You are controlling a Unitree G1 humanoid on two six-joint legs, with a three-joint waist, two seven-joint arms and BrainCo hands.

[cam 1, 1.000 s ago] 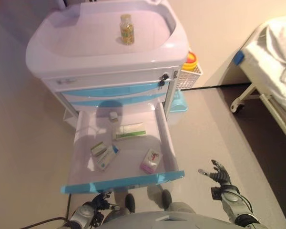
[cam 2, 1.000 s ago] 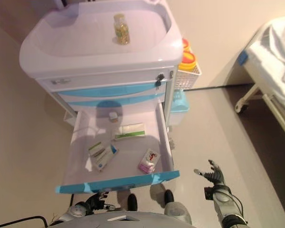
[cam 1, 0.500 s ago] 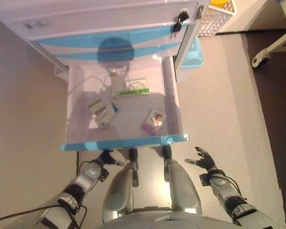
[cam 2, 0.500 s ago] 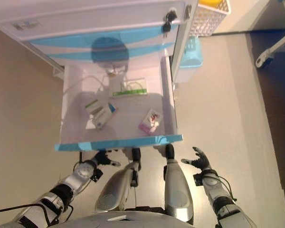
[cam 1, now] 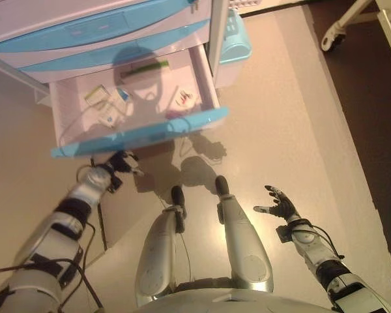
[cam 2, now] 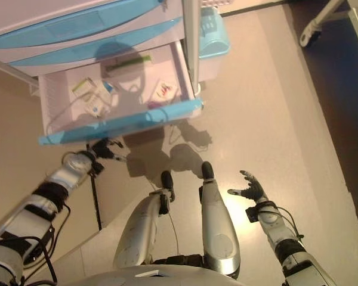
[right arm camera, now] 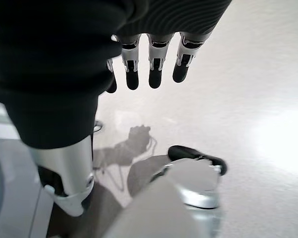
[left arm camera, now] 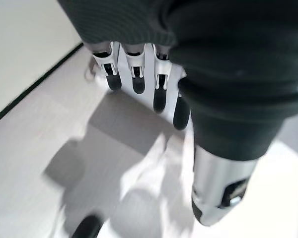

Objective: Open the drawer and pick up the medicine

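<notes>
The cart's lower drawer [cam 1: 143,134] stands pulled out, its blue front toward me. Inside lie a pink and white medicine box [cam 1: 184,98], a long green and white box [cam 1: 143,67] and two small boxes [cam 1: 99,98] at the left. My left hand [cam 1: 119,162] is low, just below and in front of the drawer's blue front, holding nothing. Its fingers [left arm camera: 134,79] are straight over the floor. My right hand [cam 1: 278,205] is open and empty over the floor, far right of the drawer, with its fingers [right arm camera: 154,74] straight.
Two shut blue drawer fronts [cam 1: 85,29] sit above the open drawer. A light blue bin [cam 1: 236,39] stands by the cart's right side. A bed frame with a wheel [cam 1: 333,38] stands on dark floor at the far right.
The camera has tilted down, so the cart has slid toward the top of the picture. My left arm now reaches further out under the drawer front. Both hands stay open.
</notes>
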